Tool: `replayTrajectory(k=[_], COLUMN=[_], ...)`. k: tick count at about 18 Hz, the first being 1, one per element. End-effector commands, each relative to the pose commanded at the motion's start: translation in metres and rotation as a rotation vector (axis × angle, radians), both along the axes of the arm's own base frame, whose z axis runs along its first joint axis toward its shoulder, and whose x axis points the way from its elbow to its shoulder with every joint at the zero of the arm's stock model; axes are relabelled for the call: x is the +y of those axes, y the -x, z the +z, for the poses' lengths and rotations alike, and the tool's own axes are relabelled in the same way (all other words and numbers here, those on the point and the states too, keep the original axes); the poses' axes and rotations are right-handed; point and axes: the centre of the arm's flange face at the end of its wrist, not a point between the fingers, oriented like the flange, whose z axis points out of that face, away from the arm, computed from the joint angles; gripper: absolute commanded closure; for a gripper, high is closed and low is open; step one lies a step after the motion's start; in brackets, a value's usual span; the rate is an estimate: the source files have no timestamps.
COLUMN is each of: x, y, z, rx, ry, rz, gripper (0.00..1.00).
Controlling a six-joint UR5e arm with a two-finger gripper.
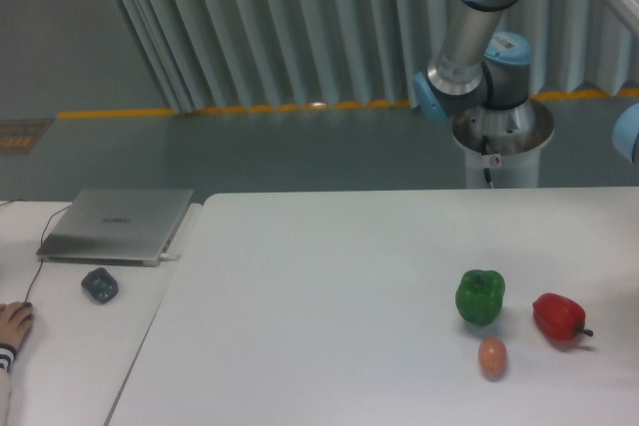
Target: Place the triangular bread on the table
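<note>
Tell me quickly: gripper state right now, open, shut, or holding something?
Gripper: not in view; only arm joints show, so its state and any load cannot be told.
</note>
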Motion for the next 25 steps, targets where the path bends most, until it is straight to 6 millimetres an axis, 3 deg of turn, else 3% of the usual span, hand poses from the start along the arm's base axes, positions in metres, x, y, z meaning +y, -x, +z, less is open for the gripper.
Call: replayTrajectory(k=[5, 9, 14, 17, 22, 25], x=[0.012, 0.016, 0.004, -0.002, 0.021, 0.021], y=[-0.001, 0.008, 0.016, 0.02, 0.005, 0.003], z=[-0.01, 0.01, 0.019, 0.013, -0.003, -0.003], rx=[-0.006, -0.016, -0.029, -0.048, -0.091, -0.099], ry=[-0.005, -0.063, -0.077, -0.065, -0.061, -0.057], rz=[-0.02, -0.088, -0.155, -0.199, -0.286, -0.304], gripper=[0.0, 0.0, 0.0, 0.0, 0.0, 0.0])
